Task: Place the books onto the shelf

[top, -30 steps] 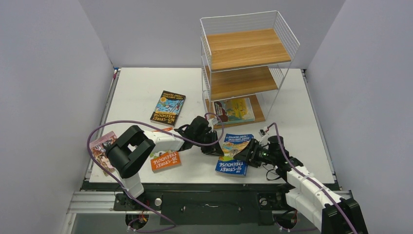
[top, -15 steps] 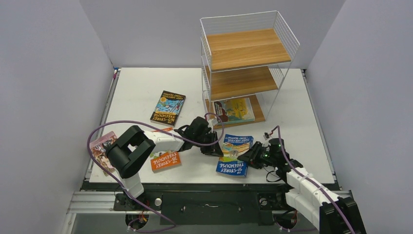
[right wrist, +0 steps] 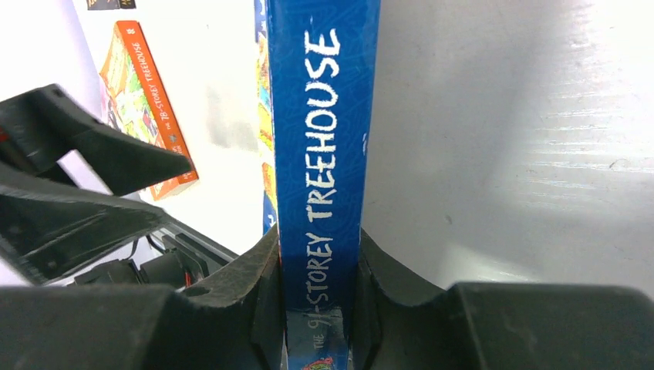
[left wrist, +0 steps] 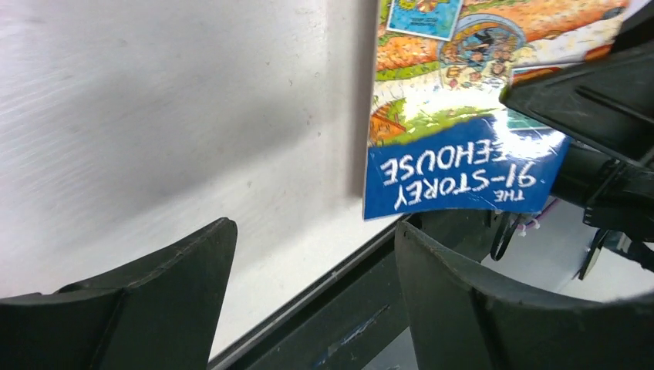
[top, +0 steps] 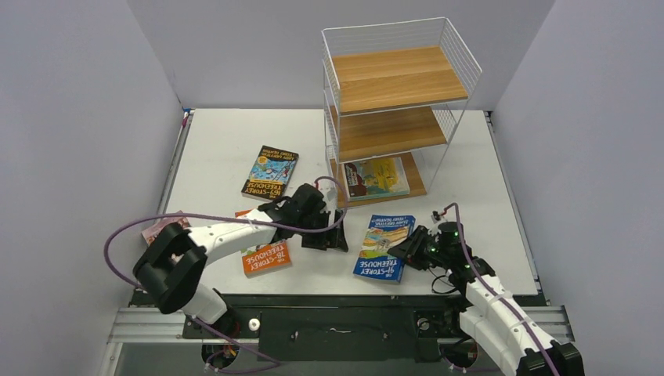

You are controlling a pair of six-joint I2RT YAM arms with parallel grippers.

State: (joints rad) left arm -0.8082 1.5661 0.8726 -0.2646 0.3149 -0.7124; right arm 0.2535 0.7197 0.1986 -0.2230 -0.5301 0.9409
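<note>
The left gripper (top: 325, 235) has been opened wide and drawn back to the left, so the blue book (top: 384, 247) has been released by it. In the left wrist view nothing is seen between its jaws, and the book lies just beyond them to the right. The book's spine is clamped narrowly by the right gripper (right wrist: 318, 258) at the near right edge. A handover is judged to have been completed, which leaves the right arm to carry the book to the shelf (top: 395, 82), standing apart on the far side. There, 1 yellow-brown book (top: 376, 178) is seen on the bottom board. Whether the blue book is lifted off the counter (top: 227, 149) cannot be told.
</note>
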